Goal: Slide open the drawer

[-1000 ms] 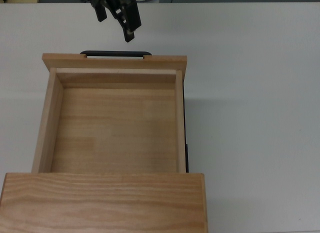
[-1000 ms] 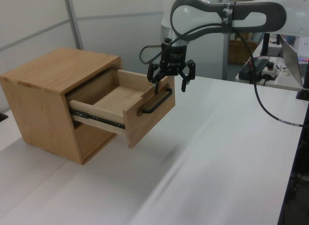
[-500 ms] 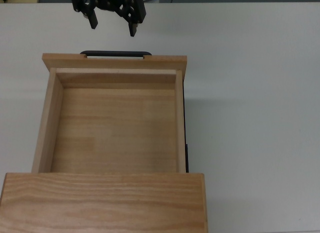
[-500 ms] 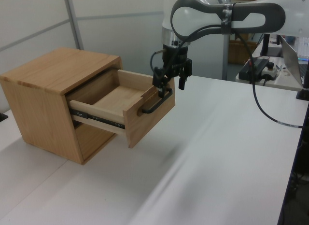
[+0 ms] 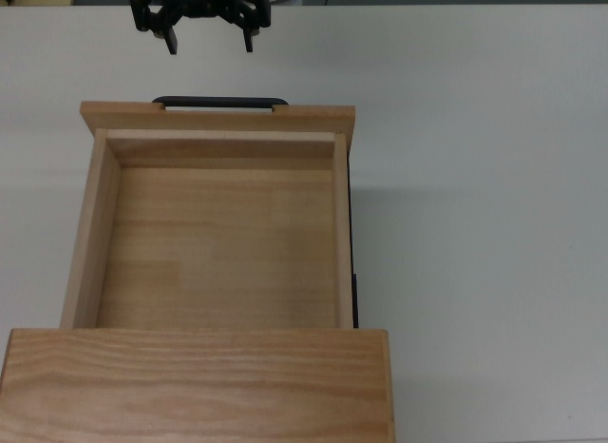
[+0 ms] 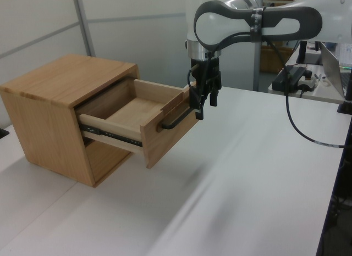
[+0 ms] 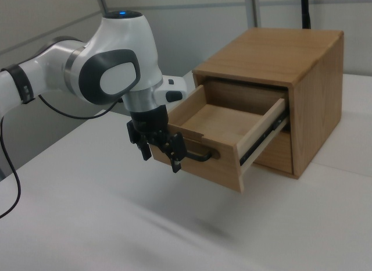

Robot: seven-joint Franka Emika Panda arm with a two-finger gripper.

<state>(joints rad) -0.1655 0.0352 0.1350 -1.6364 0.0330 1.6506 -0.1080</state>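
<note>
Standing pulled well out of its housing, the light wooden box-shaped drawer [image 5: 218, 229] shows a bare interior floor in the top view. Only its rear stretch remains under the wooden cabinet with bold-grained top [image 5: 195, 381]. Dark slide rails [image 6: 110, 134] run along the drawer's side in the left view.

White tabletop [image 5: 475, 177] lies open on every side of the drawer front; wide bare surface toward the top view's right and beyond the front panel. In the right view, a broad stretch of table extends ahead of and below the drawer front.

Black two-finger gripper [image 5: 210, 39] hangs just beyond the thin black wire bar handle [image 5: 219, 103], apart from it, at the top view's upper edge. Fingers spread wide, holding nothing; one fingertip [image 5: 172, 46] sits past the handle's left end region, the other past its right half. In the left view the gripper [image 6: 202, 104] is seen edge-on, close beside the handle [image 6: 177, 120], contact not evident.

Drawer's travel axis runs top to bottom in the top view, front panel facing the upper edge. Handle's long axis lies crosswise, parallel to the front panel. White and grey robot arm [image 7: 110, 67] arcs in from the right view's left.
</note>
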